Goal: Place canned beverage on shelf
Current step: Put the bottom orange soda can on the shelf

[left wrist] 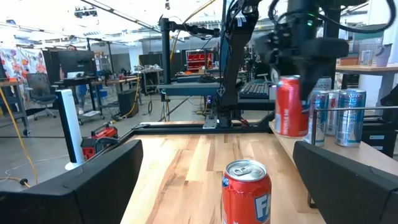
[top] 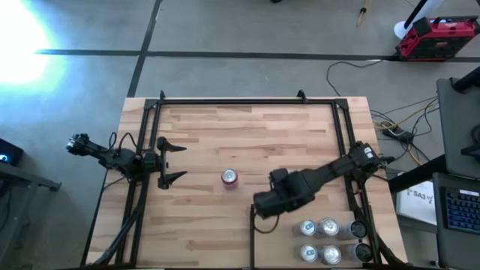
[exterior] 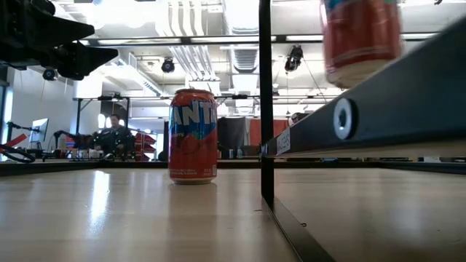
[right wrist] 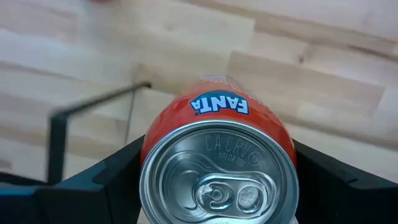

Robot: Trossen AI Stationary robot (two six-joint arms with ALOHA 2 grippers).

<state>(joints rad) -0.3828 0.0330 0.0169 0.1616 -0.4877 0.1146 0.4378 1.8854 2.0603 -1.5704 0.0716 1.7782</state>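
Leftmost, left pincer [top: 171, 160]: fingers spread wide and holding nothing, poised high at the left side of the shelf [top: 225, 127], pointing across the board toward the standing can.

Standing Fanta can [top: 229, 177]: upright on the butcher-block board near its middle, free of both pincers; the low view shows it [exterior: 193, 136] resting flat on the wood.

Right pincer [top: 264, 204]: closed partway around a second orange Fanta can [right wrist: 217, 155], carried upright and clear of the board; the left wrist view shows this can [left wrist: 291, 106] hanging in the air beneath the dark arm.

Divider strip [top: 253, 240]: thin dark line running along the board just below the right pincer in the high view, with the silver cans on its far side.

Silver cans [top: 319, 240]: six tops clustered at the lower right corner of the shelf, well apart from the standing Fanta can.

Step in hand, as judged: carrying the gripped can to a free spot on the shelf beside the silver cans.

Advice: keep the can vertical, lower it squarely onto bare wood clear of the divider strip and the standing can, and spread the fingers only once its base sits flat.
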